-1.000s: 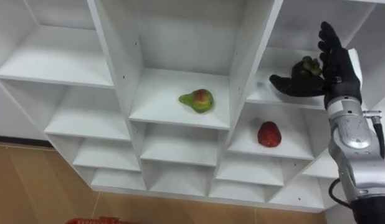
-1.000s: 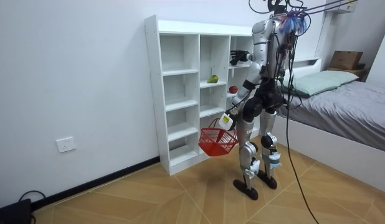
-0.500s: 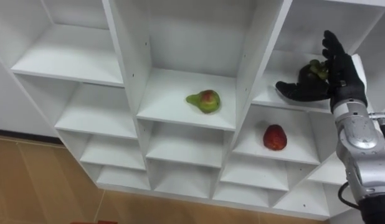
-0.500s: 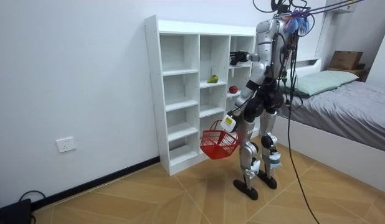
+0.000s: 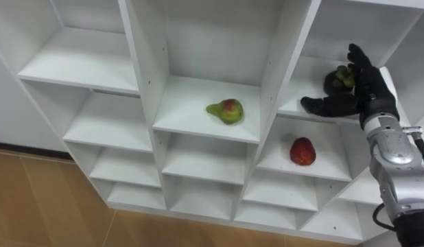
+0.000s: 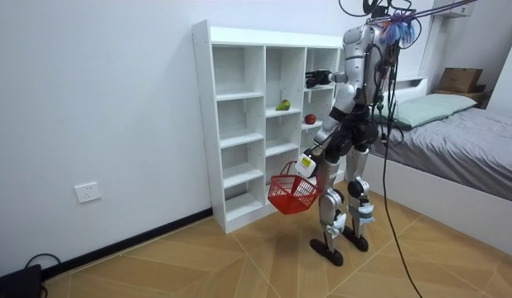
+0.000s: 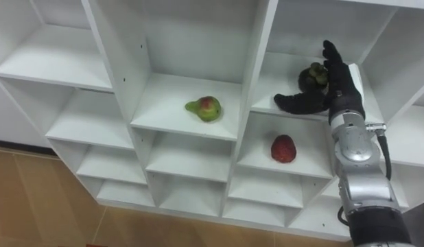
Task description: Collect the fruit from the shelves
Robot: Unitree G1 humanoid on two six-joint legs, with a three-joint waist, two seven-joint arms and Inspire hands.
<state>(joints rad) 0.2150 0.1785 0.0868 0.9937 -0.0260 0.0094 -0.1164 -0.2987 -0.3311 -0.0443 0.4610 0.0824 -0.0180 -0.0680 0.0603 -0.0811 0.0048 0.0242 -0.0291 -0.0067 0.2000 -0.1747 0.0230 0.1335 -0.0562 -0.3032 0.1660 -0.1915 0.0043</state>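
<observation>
The white closet (image 5: 140, 75) holds three fruits. A green-red pear (image 5: 226, 110) lies in the middle compartment. One column to the right, a red fruit (image 5: 302, 151) sits a shelf lower. Above it rests a dark fruit (image 5: 337, 79) with a green top. My right hand (image 5: 363, 92) is open against that dark fruit, with the fingers upright at its right side and the thumb stretched along the shelf in front of it. In the room view I stand facing the closet (image 6: 239, 124), and a red basket (image 6: 292, 190) hangs from my left hand (image 6: 311, 157).
The closet's other compartments (image 5: 81, 62) hold nothing. A bed (image 6: 455, 124) stands close behind me on the room view's right. Open wooden floor (image 6: 198, 265) lies to the room view's left.
My right hand has sunk from above the shelf to the dark fruit, its thumb now lying on the board. The basket has swung slightly towards the room view's right. The head camera shifted.
</observation>
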